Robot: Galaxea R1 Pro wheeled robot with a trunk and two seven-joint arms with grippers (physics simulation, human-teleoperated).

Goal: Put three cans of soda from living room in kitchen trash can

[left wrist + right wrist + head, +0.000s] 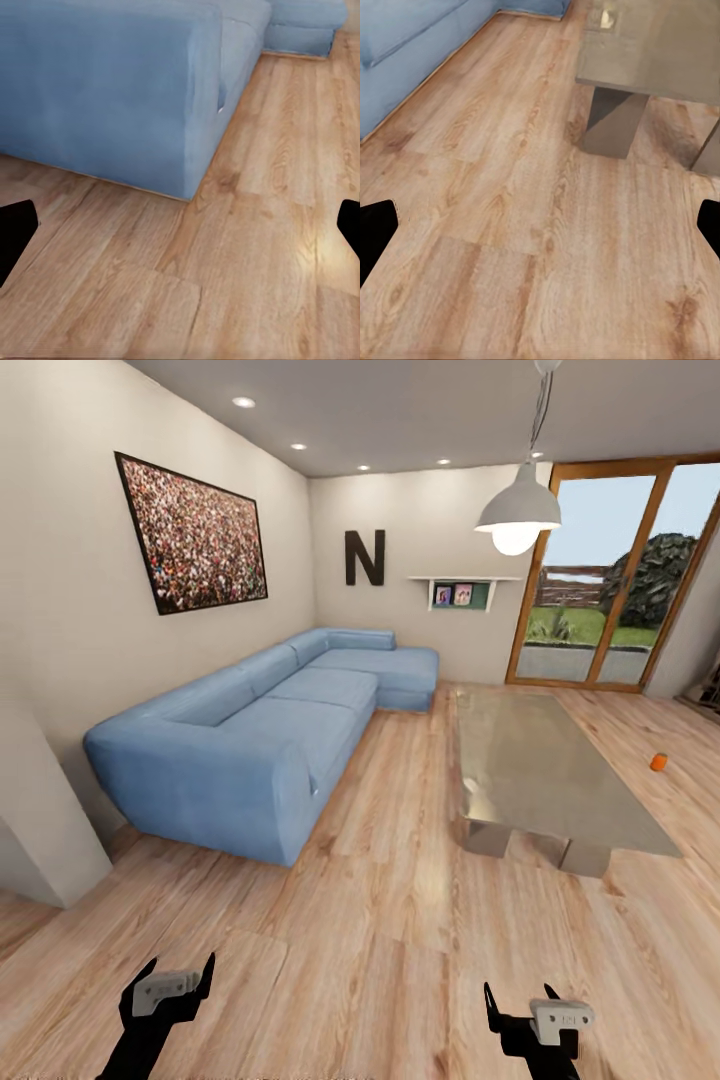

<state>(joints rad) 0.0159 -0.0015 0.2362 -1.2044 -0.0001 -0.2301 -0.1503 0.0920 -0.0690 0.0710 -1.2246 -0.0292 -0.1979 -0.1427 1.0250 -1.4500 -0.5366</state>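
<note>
Both claws, the left gripper (171,988) and the right gripper (527,1005), hang spread and empty at the bottom of the frame. One orange can (658,762) sits on the floor at mid-right, just right of the low table (560,790). Best to steer around the table's right side before reaching.

Bright, even daylight; soft wrist views
</note>
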